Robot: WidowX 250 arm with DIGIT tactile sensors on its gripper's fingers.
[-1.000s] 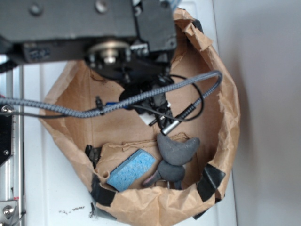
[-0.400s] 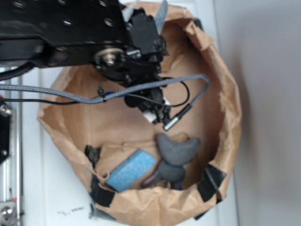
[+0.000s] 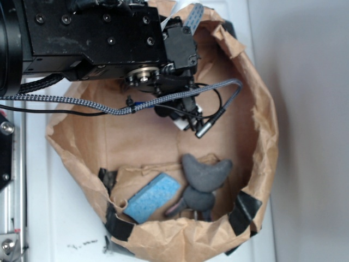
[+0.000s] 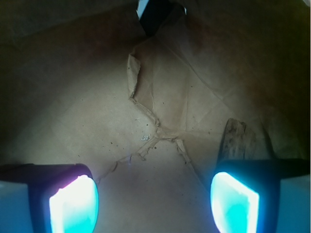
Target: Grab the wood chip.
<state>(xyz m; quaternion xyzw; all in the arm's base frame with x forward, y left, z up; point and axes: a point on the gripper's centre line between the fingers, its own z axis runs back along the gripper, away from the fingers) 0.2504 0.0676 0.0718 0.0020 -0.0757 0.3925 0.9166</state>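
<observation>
Gripper (image 4: 154, 201) wide open, nothing between its glowing pads (image 4: 74, 204). Chip (image 4: 239, 141) lies on the paper floor of the bowl (image 3: 262, 120), just beyond the right pad, touching neither. Sponge (image 3: 152, 197) and stones (image 3: 205, 173) sit close together, near the rim.

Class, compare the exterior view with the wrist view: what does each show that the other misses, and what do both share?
Only the exterior view shows the blue sponge, the grey stone-like pieces and the robot arm. Only the wrist view shows the wood chip, just beyond one glowing pad of the open claw. Both show the brown paper bowl.
</observation>
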